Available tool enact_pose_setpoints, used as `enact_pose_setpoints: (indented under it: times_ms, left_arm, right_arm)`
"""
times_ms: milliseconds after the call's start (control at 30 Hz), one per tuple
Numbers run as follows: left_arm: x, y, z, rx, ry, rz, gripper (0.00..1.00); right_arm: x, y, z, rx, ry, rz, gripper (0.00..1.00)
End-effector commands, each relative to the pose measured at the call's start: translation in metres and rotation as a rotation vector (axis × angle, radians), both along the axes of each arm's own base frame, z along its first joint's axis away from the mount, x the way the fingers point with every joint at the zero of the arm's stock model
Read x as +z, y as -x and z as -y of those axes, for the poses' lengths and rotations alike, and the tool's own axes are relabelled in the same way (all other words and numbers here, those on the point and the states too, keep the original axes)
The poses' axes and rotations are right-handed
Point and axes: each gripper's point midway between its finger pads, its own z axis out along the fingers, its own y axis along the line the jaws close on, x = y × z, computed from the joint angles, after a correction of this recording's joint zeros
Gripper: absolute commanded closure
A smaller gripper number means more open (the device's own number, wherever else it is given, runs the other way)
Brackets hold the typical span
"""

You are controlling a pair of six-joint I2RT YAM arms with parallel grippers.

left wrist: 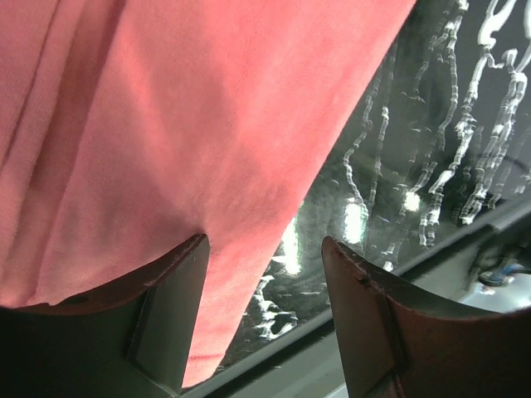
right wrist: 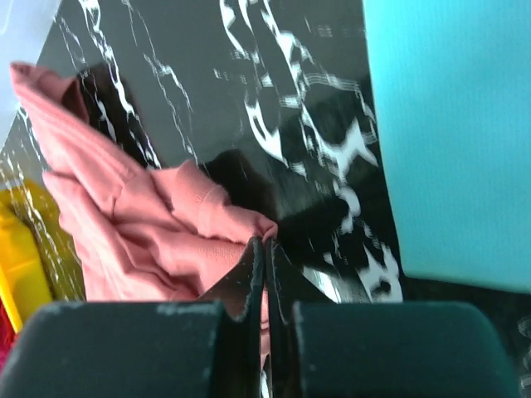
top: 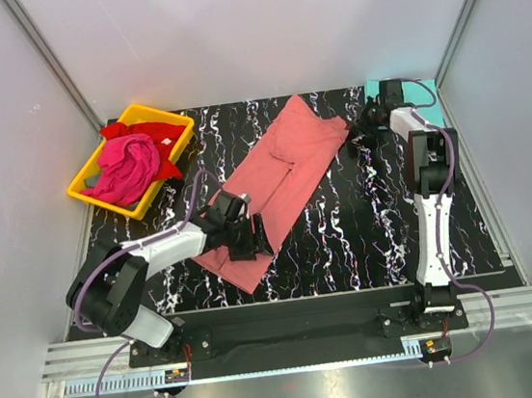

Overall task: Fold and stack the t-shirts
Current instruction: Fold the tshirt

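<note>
Underneath everything lies the table (top: pixel 348 237), a flat black slab with glossy white marble veining. Across its middle the salmon-pink t-shirt (top: pixel 282 173) lies on a diagonal, a long soft strip of matte cloth folded lengthwise, its wider lower end near the left arm and its narrower upper end toward the far right. At the far left corner sits the yellow tray (top: pixel 163 113), rigid, shiny plastic with upright walls. It holds the magenta t-shirt (top: pixel 126 168), bunched into a loose crumpled heap, and the red t-shirt (top: pixel 146 131), rumpled beneath and behind it. In the far right corner rests the turquoise t-shirt (top: pixel 423 90), smooth and flat with a straight edge, partly covered by the right arm.

The left gripper (top: pixel 252 240) sits low over the salmon-pink shirt's near end. Its jaws stand apart in the wrist view, one dark finger (left wrist: pixel 166 323) over the cloth and the other over bare marble, with the hem edge running between them.

The right gripper (right wrist: pixel 265 257) is at the shirt's far right corner, its two fingers pressed tight together on a puckered fold of salmon-pink cloth, beside the turquoise fabric.
</note>
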Motion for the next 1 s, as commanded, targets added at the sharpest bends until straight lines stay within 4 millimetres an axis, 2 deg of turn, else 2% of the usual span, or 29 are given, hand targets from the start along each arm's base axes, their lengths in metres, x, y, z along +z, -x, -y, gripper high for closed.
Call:
enact_pose_setpoints:
  times_ms: [0,33,67,100,133,167,200,233,267,300,333,400,433,500,533,567,600,633,667,700,733,767,800,833,867,900,933,967]
  left_arm:
    - [-0.005,0.027,0.007,0.035,0.058,-0.108,0.35]
    - [-0.006,0.030,0.009,0.045,0.076,-0.120,0.35]
    - [-0.004,0.031,0.014,0.053,0.098,-0.121,0.35]
    - [-0.003,0.034,0.018,0.073,0.119,-0.151,0.35]
    - [-0.005,0.037,0.020,0.081,0.124,-0.167,0.35]
    - [-0.002,0.038,0.025,0.078,0.137,-0.169,0.35]
    - [0.003,0.040,0.030,0.066,0.165,-0.178,0.35]
    - [0.015,0.038,0.039,0.063,0.208,-0.177,0.35]
    - [0.025,0.035,0.048,0.047,0.244,-0.164,0.34]
    - [0.037,0.034,0.054,0.026,0.278,-0.161,0.33]
    - [0.060,0.024,0.066,0.004,0.328,-0.119,0.32]
    - [0.083,0.020,0.074,-0.043,0.364,-0.092,0.30]
    - [0.103,0.011,0.083,-0.063,0.394,-0.051,0.30]
    - [0.111,0.008,0.083,-0.101,0.371,-0.029,0.30]
    - [0.120,0.003,0.086,-0.119,0.370,-0.002,0.30]
    - [0.114,0.005,0.079,-0.125,0.325,-0.016,0.30]
    - [0.107,-0.002,0.070,-0.147,0.259,0.025,0.30]
    - [0.108,-0.011,0.064,-0.142,0.215,0.045,0.30]
    - [0.100,-0.013,0.047,-0.126,0.143,0.028,0.30]
    - [0.095,-0.023,0.033,-0.117,0.068,0.078,0.30]
    - [0.099,-0.028,0.023,-0.101,0.042,0.104,0.30]
    - [0.098,-0.033,0.009,-0.072,0.008,0.110,0.30]
    - [0.096,-0.041,-0.005,-0.050,-0.033,0.141,0.30]
    - [0.098,-0.043,-0.015,-0.030,-0.047,0.156,0.30]
    - [0.095,-0.052,-0.033,0.013,-0.072,0.156,0.30]
    - [0.090,-0.055,-0.047,0.030,-0.105,0.161,0.30]
    - [0.089,-0.058,-0.056,0.046,-0.110,0.164,0.31]
    - [0.089,-0.068,-0.069,0.083,-0.110,0.187,0.30]
  right_arm:
    - [-0.009,-0.011,0.004,-0.001,0.059,-0.011,1.00]
    - [0.005,-0.022,0.005,0.004,0.067,0.018,1.00]
    - [0.008,-0.028,0.007,0.015,0.083,0.030,1.00]
    - [-0.004,-0.032,0.009,0.012,0.086,0.013,1.00]
    - [0.018,-0.046,0.009,0.012,0.091,0.060,1.00]
    - [0.021,-0.053,0.008,0.019,0.082,0.080,1.00]
    - [0.007,-0.057,0.006,0.032,0.068,0.077,1.00]
    - [0.029,-0.069,0.000,0.059,0.044,0.150,1.00]
    - [0.031,-0.074,-0.002,0.066,0.032,0.169,1.00]
    - [0.023,-0.076,-0.004,0.071,0.024,0.173,1.00]
    - [0.029,-0.083,-0.003,0.072,0.026,0.210,1.00]
    - [0.032,-0.088,-0.001,0.069,0.027,0.240,0.99]
    - [0.033,-0.092,0.002,0.068,0.028,0.271,0.97]
    - [0.036,-0.096,0.003,0.076,0.038,0.301,0.89]
    - [0.049,-0.101,0.003,0.082,0.045,0.336,0.83]
    - [0.053,-0.102,0.004,0.090,0.056,0.350,0.68]
    - [0.058,-0.103,0.004,0.090,0.060,0.356,0.60]
    - [0.067,-0.101,0.007,0.078,0.073,0.348,0.55]
    - [0.072,-0.099,0.009,0.073,0.083,0.340,0.50]
    - [0.098,-0.094,0.011,0.061,0.093,0.343,0.44]
    - [0.087,-0.086,0.016,0.032,0.112,0.288,0.41]
    - [0.127,-0.078,0.017,0.009,0.112,0.314,0.39]
    - [0.133,-0.070,0.019,-0.013,0.109,0.292,0.39]
    - [0.108,-0.050,0.020,-0.032,0.104,0.189,0.39]
    - [0.111,-0.038,0.017,-0.049,0.075,0.152,0.39]
    - [0.143,-0.019,0.004,-0.037,0.068,0.162,0.39]
    - [0.114,0.007,0.000,-0.047,0.084,0.056,0.39]
    - [0.143,0.026,-0.007,-0.046,0.100,0.076,0.39]
